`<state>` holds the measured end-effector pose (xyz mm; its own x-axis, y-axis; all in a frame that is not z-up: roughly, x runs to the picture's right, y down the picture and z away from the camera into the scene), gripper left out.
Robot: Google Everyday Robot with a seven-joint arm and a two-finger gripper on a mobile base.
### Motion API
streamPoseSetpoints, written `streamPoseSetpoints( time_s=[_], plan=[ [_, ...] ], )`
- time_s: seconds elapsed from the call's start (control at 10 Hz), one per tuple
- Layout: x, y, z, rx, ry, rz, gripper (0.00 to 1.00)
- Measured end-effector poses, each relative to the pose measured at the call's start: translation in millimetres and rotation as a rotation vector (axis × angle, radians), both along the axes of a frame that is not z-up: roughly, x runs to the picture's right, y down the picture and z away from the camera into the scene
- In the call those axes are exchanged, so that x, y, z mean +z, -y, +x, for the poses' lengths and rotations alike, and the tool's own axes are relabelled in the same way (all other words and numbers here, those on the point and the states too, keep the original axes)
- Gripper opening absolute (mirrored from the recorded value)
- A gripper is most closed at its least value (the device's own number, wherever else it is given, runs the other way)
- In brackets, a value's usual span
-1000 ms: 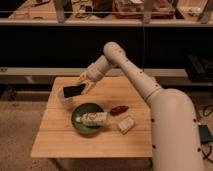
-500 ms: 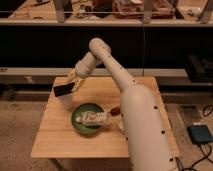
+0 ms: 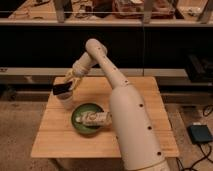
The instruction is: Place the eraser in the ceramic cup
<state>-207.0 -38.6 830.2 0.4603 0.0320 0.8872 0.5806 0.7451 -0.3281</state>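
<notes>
A pale wooden desk (image 3: 60, 135) stands in the middle of the floor, and the robot's white arm (image 3: 125, 115) rises from the near right and reaches across it to the far left corner. The broad lower part of the arm covers much of the right half of the desk, so whatever lies behind it there cannot be made out.

Near the middle of the desk sits a dark green bowl (image 3: 80, 121) with a pale oblong thing (image 3: 96, 119) lying in it; I cannot say what that thing is. The bowl is just to the near right of the cup and close beside it, not quite touching as far as I can judge.

Beyond the desk runs a long dark counter or bench (image 3: 40, 45), its top cluttered with odds and ends. A dark teal pedal-like box (image 3: 200, 133) lies on the floor to the right.

The gripper (image 3: 68, 83) hangs over the far left part of the desk. Its pale fingers (image 3: 73, 79) are letting go of the eraser (image 3: 62, 89), a flat black block roughly level. The eraser sits directly above the cup (image 3: 66, 102), right at its mouth and covering most of the rim; whether it already touches the rim I cannot tell. The white cup stands upright on the desk near the left edge.
</notes>
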Motion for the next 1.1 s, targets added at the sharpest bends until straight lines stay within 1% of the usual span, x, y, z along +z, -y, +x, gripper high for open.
streamPoseSetpoints(
  time_s=[0.2, 0.3, 0.5, 0.8, 0.9, 1.0, 1.1],
  plan=[
    [1.6, -2, -3, -0.010, -0.002, 0.011, 0.72],
    [1.8, -4, -6, -0.017, -0.001, 0.012, 0.79],
    [0.8, -9, -9, -0.030, 0.005, 0.006, 0.80],
    [-4.0, -18, -7, -0.042, 0.018, -0.031, 0.80],
    [-5.4, -19, -3, -0.042, 0.019, -0.039, 0.80],
    [-4.5, -17, 6, -0.032, 0.010, -0.047, 0.80],
    [-3.9, -12, 16, -0.022, -0.003, -0.043, 0.80]
  ],
)
